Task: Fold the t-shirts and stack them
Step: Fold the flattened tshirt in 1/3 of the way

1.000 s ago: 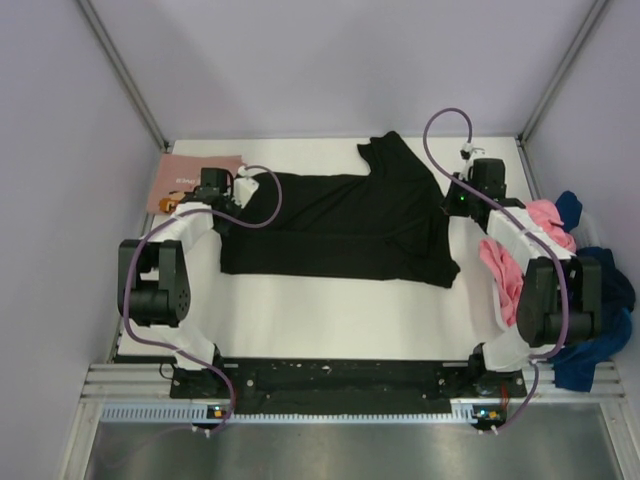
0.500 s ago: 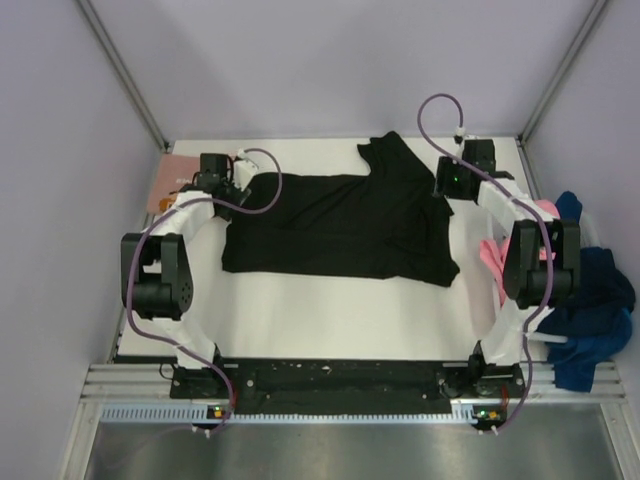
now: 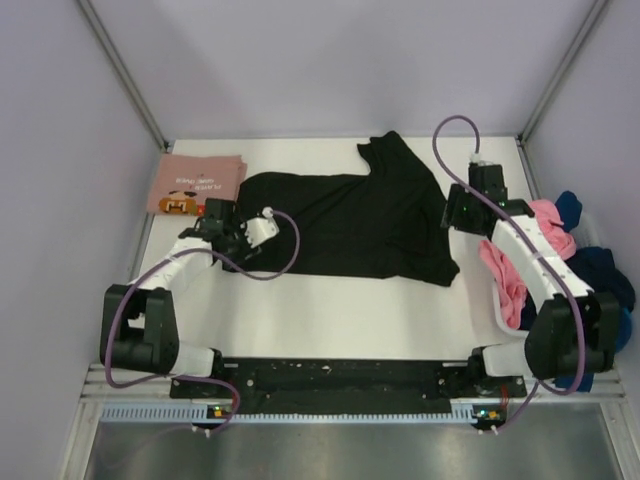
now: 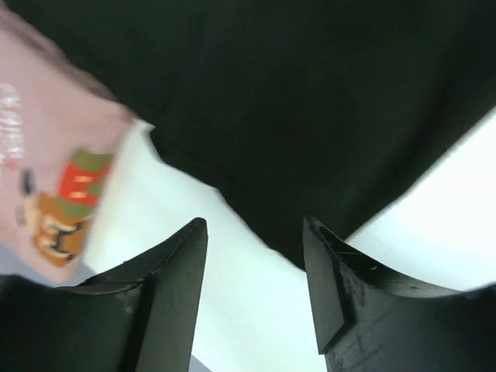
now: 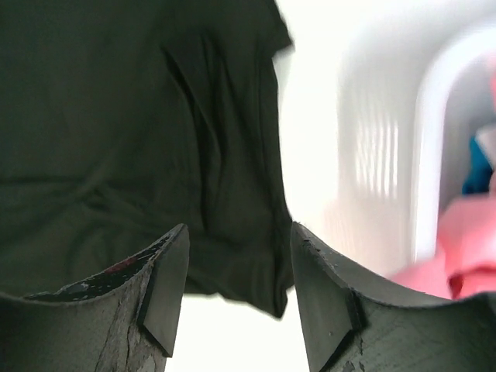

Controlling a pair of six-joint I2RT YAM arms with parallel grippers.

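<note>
Both empty, the left gripper [image 4: 254, 232] and right gripper [image 5: 239, 232] are hovering parted; pinching the black t-shirt [image 3: 350, 225] just ahead evenly matters.

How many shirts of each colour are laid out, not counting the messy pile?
Black t-shirt: 1
Pink t-shirt with cartoon print: 1
Total: 2
The pile of pink and blue cloth is too bunched to count.

Looks like a robot lab cell tbh: plain lilac wall panels [image 3: 330, 60], aluminium framing [image 3: 130, 380], left arm [image 3: 165, 275] and right arm [image 3: 530, 250] bolted at a white table [image 3: 330, 310].
</note>
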